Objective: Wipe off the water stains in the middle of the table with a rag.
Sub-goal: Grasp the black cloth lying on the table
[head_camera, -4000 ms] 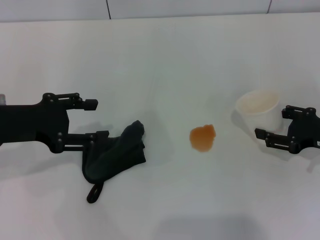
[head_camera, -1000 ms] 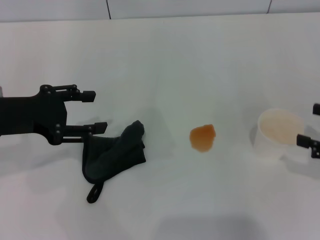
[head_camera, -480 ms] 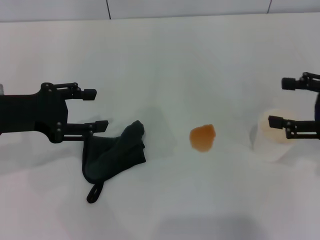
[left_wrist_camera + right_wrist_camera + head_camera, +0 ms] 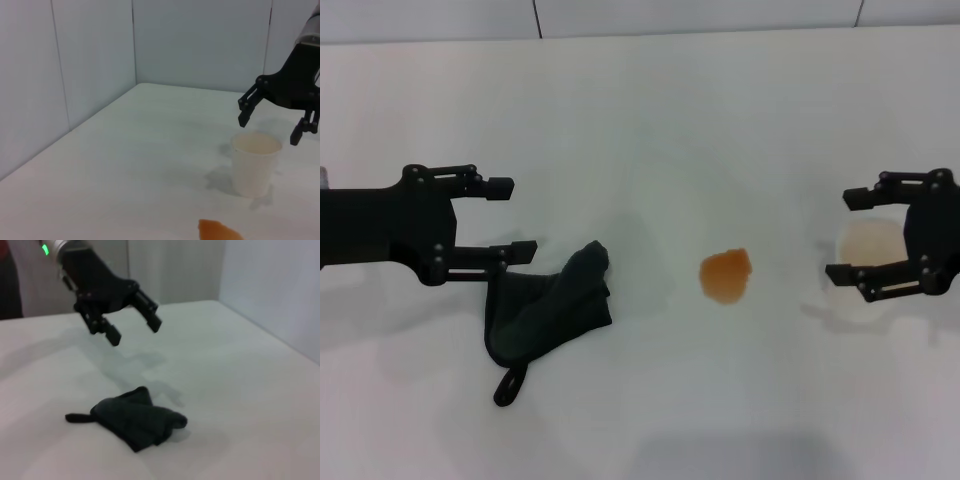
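Waiting to start: nothing is wiped yet, as I read it.
Stain: the water stains sit whole, mid-table [image 4: 650,120].
Rag: the rag [image 4: 548,312] lies loose, well left of the blot.
Left gripper [image 4: 510,217]: spread wide, above the rag's far-left edge, holding nothing.
Right gripper [image 4: 850,235]: wide apart, poised over the cup [image 4: 255,163].
Cup: looks empty to me, upright, at the right.
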Available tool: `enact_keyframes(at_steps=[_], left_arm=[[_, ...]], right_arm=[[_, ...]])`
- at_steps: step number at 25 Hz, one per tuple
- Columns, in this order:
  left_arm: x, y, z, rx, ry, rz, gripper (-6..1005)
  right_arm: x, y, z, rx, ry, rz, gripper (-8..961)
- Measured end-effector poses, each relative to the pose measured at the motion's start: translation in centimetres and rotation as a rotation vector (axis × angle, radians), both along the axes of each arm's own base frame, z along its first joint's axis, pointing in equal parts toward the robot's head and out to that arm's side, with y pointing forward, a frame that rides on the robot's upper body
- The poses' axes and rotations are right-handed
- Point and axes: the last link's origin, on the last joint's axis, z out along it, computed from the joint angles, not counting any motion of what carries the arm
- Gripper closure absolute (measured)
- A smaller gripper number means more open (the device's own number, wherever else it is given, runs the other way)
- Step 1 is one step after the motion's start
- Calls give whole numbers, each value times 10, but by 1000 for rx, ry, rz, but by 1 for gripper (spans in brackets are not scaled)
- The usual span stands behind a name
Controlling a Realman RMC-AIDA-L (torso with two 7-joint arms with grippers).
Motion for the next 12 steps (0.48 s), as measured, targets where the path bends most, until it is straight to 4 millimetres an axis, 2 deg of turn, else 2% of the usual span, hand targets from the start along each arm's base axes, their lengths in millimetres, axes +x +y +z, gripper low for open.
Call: enact_keyframes(at_steps=[12], left_arm=[[0, -1, -1, -16, 3, 3, 310]], right_arm=[[-8, 2, -9, -23, -48, 4, 98]])
